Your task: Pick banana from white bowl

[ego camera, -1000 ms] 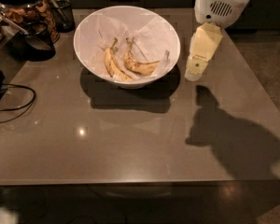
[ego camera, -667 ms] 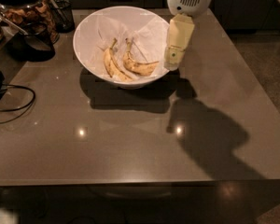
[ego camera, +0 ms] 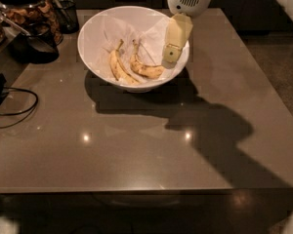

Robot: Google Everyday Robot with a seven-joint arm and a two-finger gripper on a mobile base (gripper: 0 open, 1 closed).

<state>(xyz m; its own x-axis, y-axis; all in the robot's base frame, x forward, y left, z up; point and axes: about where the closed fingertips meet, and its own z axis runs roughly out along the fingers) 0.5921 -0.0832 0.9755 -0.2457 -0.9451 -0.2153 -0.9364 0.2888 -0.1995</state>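
The gripper point(ego camera: 172, 54) is being held just inside the right rim of the white bowl point(ego camera: 92, 33); it is spread fully open. The banana point(ego camera: 146, 69) is being cradled on crumpled paper point(ego camera: 107, 35) just to the gripper's left, untouched, with a slimmer banana point(ego camera: 118, 68) farther left.

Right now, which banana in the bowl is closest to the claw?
The strongly curved, spotted banana, lying just left of the claw over the white bowl; the straighter, paler banana lies farther left.
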